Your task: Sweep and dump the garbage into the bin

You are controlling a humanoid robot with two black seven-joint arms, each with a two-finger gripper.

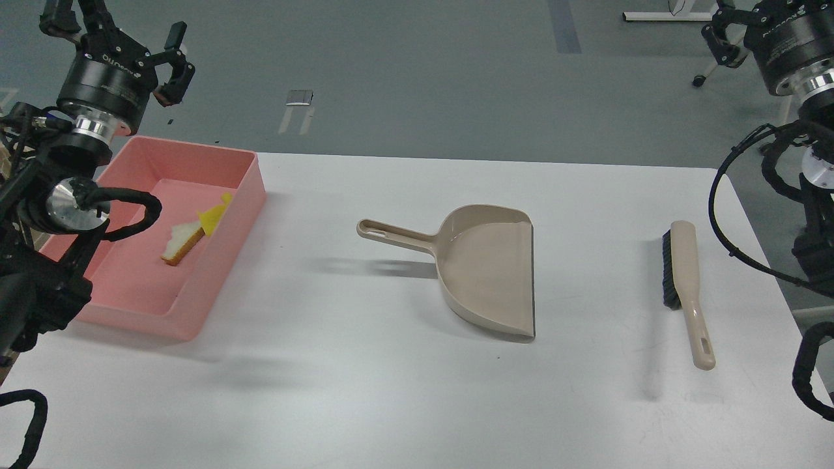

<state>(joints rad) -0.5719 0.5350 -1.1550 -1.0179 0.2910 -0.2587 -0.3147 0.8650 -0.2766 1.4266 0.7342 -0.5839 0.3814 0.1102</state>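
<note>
— Where is the garbage?
— The yellow wrinkly scrap point(215, 217) and white brown-edged slab point(184, 242) lie touching inside the shallow pink plastic bin point(251, 189) on the white worktop point(365, 391).
— Your end effectors?
— My left end effector point(120, 29) hangs spread, holding nothing; the right end effector point(726, 32), I cannot tell.

White table point(365, 404), matte top. Directly on it: pink bin point(244, 195) at 9 o'clock, near the left edge; beige dustpan point(485, 273) at centre, handle pointing to 9 o'clock, dark lip facing 3 o'clock; beige brush point(689, 286) at 3 o'clock, well apart, bristles facing the dustpan.
</note>
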